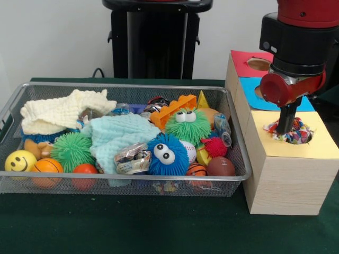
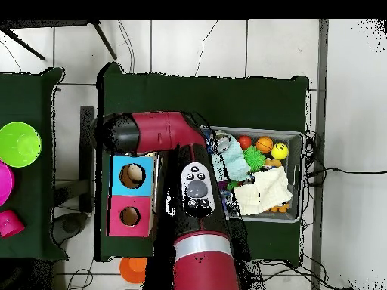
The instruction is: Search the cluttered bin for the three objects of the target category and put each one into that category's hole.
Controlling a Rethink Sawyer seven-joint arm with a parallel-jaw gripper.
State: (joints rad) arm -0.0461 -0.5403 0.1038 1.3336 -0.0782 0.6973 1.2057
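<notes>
The arm [image 1: 302, 42] comes down from above at the right of the front view, and its hand [image 1: 286, 123] reaches into the yellow-ringed hole [image 1: 290, 132] on the near section of the wooden box [image 1: 286, 180]. A ruffled cloth bundle [image 1: 299, 132] in red, blue, yellow and white print sits in that hole, bunched around the dark tip of the hand. The hand is closed, but whether it is gripping the bundle cannot be told, since its tip is buried in the cloth.

Behind the yellow section lie a blue-ringed hole [image 1: 259, 91] and a red-ringed hole [image 1: 258, 64]; from overhead the arm covers the yellow part and only the blue and red squares show.

The wire basket [image 1: 122, 181] stands on the green bench [image 1: 132, 227], just left of the box. Inside it a cream cloth [image 1: 58, 112] lies at the back left and a mint cloth [image 1: 119, 135] in the middle. Around them sit a blue fuzzy toy with eyes [image 1: 167, 154], a green fuzzy toy with eyes [image 1: 187, 126], a green spiky ball [image 1: 71, 151], a yellow smiley ball [image 1: 20, 161], a small basketball [image 1: 47, 166] and an orange plastic piece [image 1: 174, 110]
</notes>
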